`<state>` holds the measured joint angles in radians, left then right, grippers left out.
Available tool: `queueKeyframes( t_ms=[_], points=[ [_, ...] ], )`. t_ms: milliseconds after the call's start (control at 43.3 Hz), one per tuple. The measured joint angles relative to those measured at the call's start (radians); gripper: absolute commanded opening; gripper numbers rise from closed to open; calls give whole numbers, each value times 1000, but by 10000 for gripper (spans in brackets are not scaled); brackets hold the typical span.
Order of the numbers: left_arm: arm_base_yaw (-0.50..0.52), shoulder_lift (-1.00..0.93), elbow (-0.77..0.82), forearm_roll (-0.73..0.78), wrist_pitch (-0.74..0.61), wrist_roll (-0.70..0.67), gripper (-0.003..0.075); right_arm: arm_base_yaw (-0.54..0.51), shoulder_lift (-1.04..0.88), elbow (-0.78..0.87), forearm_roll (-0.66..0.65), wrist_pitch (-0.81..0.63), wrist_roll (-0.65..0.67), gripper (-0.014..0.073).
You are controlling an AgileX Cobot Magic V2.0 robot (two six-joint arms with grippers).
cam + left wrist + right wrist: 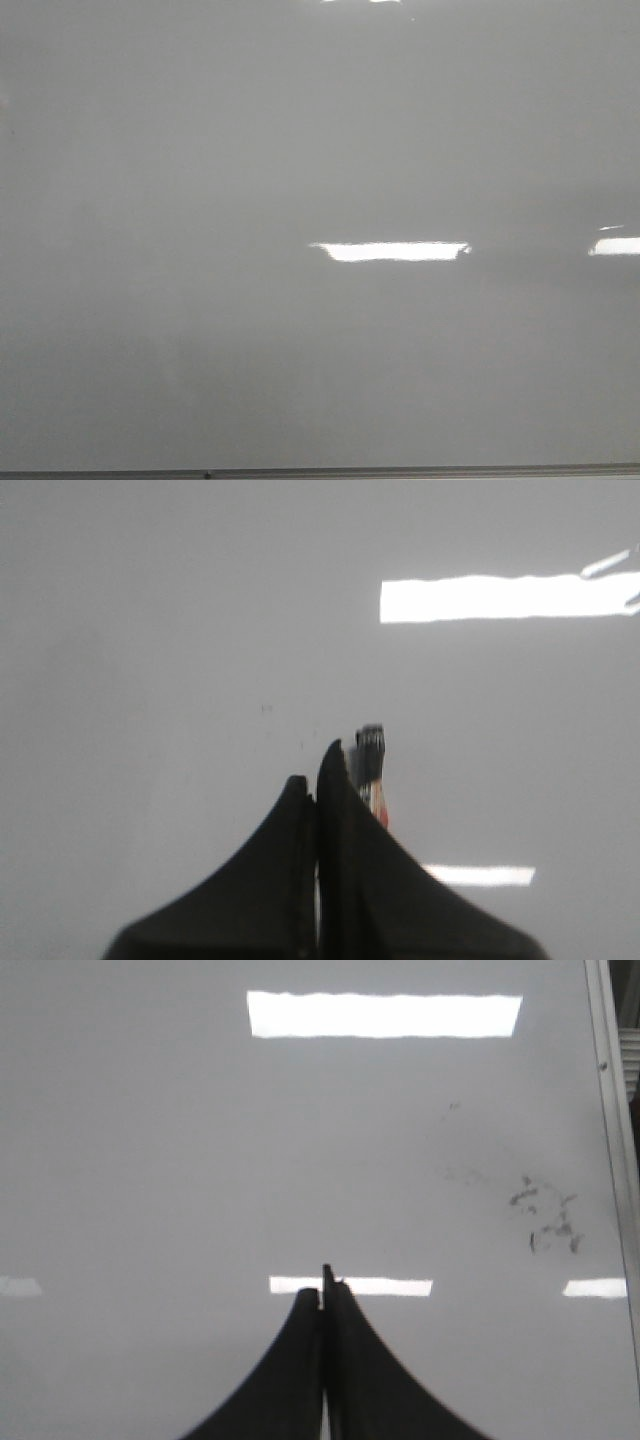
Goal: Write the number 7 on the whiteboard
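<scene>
Right now the whiteboard (pixel 200 200) is filling the whole front view, glossy and pale grey, with bright rectangular light reflections (pixel 392 251) shining on it and its thin metal edge (pixel 320 472) running along the bottom. No drawn digit is showing on the board in the front view, and neither arm is appearing there. In the left wrist view the left claw (pixel 322 770) is pressing its dark fingers (pixel 270 880) together, and a marker (pixel 370 765) with a dark tip is sticking out just beside them, apparently gripped, pointing at the board. In the right wrist view the right claw (pixel 323 1295) is sitting with its fingers (pixel 370 1380) closed against each other, holding nothing visible. Faint dark smudges (pixel 545 1222) are marking the board near its metal side frame (pixel 610 1110) in that view.
</scene>
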<state>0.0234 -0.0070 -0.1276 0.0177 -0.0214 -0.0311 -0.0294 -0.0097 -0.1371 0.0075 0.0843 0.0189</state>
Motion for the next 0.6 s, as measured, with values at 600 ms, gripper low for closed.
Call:
queueKeyframes(
  t_ms=[600],
  points=[
    [0,337,-584,6,480,0,-21,0,313,-564,0,446,0,-68]
  ],
)
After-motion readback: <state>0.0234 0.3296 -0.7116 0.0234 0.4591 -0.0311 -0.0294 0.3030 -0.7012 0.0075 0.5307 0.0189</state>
